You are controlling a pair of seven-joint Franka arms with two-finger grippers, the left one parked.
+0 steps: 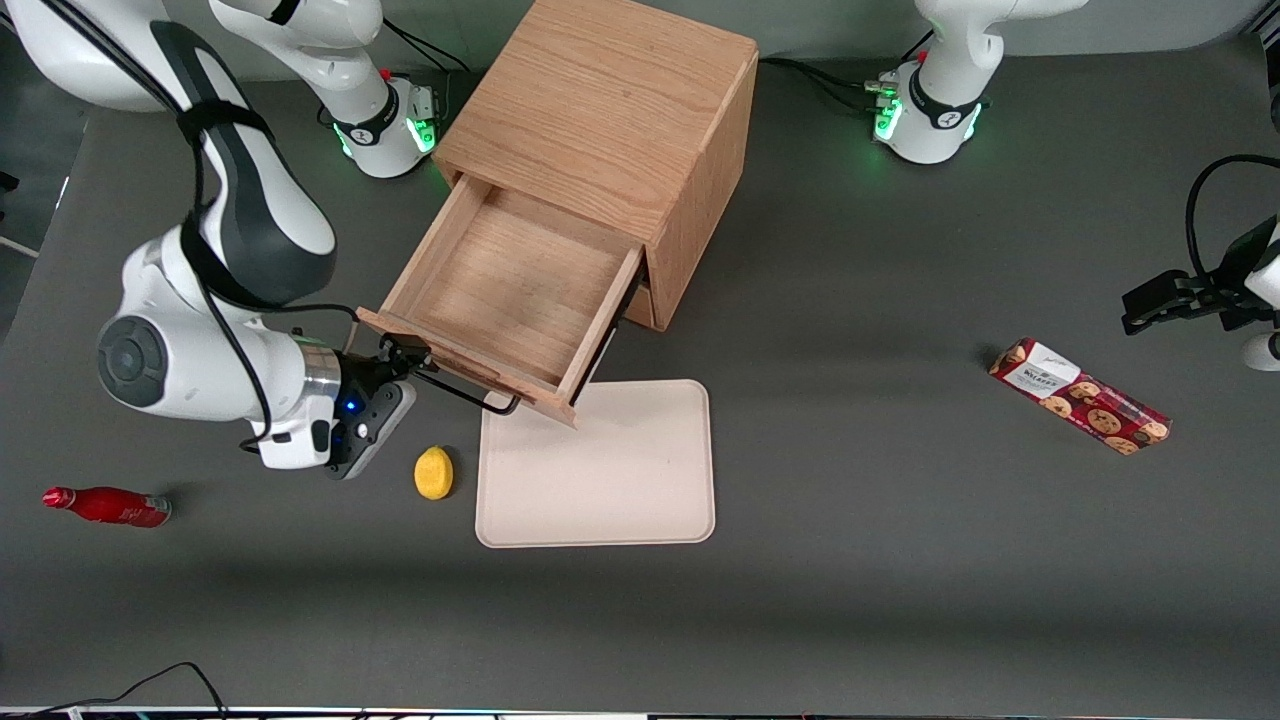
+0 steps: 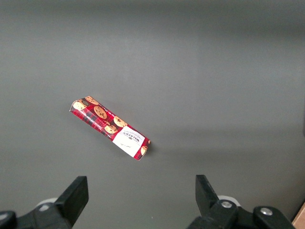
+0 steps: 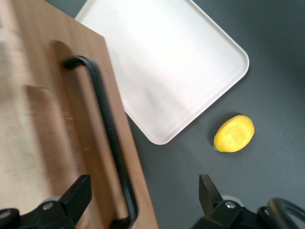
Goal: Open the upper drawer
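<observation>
The upper drawer point(image 1: 510, 290) stands pulled far out of the wooden cabinet point(image 1: 600, 100), showing its shallow bare tray. Its thin black handle point(image 1: 470, 392) runs along the drawer front point(image 3: 47, 119). My gripper point(image 1: 405, 358) sits at the end of that handle nearest the working arm, level with the drawer front. In the right wrist view the gripper point(image 3: 144, 188) is open. The black handle point(image 3: 107, 133) passes between the two wide-apart fingers point(image 3: 81, 191) without either one touching it. Only a sliver of the lower drawer point(image 1: 640, 305) shows under the upper one.
A pale flat tray point(image 1: 600, 465) lies on the table under the drawer's front corner, nearer the front camera. A lemon point(image 1: 433, 472) rests beside it, below my gripper. A red bottle point(image 1: 108, 505) lies toward the working arm's end, a cookie box point(image 1: 1080, 395) toward the parked arm's.
</observation>
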